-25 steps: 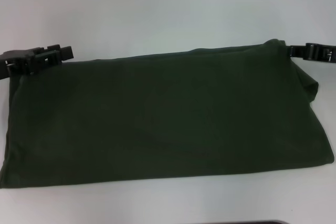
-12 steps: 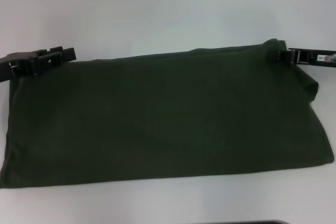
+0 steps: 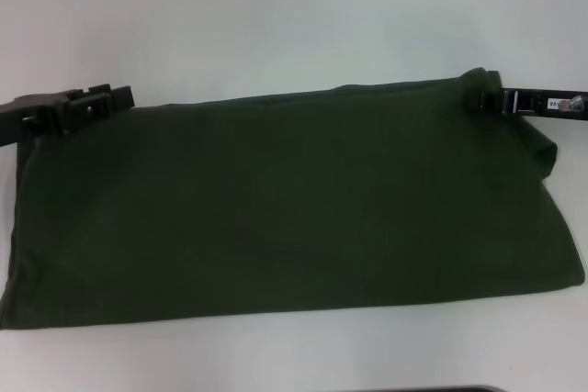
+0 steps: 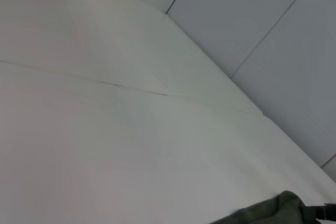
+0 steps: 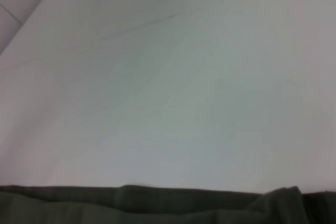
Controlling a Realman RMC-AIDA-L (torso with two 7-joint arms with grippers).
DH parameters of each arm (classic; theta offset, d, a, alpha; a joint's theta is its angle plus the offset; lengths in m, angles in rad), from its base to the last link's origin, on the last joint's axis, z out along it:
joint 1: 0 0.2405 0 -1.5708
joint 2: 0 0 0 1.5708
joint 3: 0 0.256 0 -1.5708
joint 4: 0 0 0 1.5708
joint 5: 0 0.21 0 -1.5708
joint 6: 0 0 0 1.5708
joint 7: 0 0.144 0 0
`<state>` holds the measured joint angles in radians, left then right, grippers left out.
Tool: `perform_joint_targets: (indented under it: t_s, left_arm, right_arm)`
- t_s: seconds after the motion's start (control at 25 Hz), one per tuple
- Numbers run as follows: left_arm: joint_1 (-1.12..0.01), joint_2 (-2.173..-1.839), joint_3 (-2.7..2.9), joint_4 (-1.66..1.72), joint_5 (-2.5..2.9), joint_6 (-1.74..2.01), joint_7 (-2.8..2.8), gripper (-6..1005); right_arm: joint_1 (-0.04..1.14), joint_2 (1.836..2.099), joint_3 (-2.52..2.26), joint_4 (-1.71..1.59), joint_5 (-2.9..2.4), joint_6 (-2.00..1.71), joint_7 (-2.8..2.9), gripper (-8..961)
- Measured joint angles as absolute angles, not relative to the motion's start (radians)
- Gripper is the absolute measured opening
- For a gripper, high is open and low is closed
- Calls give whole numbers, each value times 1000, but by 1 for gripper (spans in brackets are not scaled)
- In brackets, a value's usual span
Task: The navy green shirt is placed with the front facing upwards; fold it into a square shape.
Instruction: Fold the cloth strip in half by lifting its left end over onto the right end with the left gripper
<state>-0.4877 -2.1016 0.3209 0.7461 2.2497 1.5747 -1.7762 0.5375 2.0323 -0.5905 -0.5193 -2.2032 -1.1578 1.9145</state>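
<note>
Since the earlier frame, the right gripper (image 3: 487, 98) has moved further inward over the shirt's far right corner, while the left gripper (image 3: 118, 98) stayed at the far left corner. Between both grippers the navy green shirt (image 3: 285, 204) lies folded as a wide band on the white tabletop (image 3: 276, 16), plain side up. For both grippers I cannot tell if they pinch the cloth.

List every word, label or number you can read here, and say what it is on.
No readable text.
The shirt shows only plain green cloth.
A small pale label on the right gripper is too blurred to read.
The left gripper and the table bear no writing.
</note>
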Motion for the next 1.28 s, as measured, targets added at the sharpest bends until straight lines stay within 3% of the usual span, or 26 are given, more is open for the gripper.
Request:
perform_joint_targets:
  t_s: [1.28]
  left_arm:
    - [-457, -2111, 409, 684, 2354, 1341, -1800, 469]
  right_arm:
    - [540, 2020, -584, -546, -2106, -1262, 1864, 19]
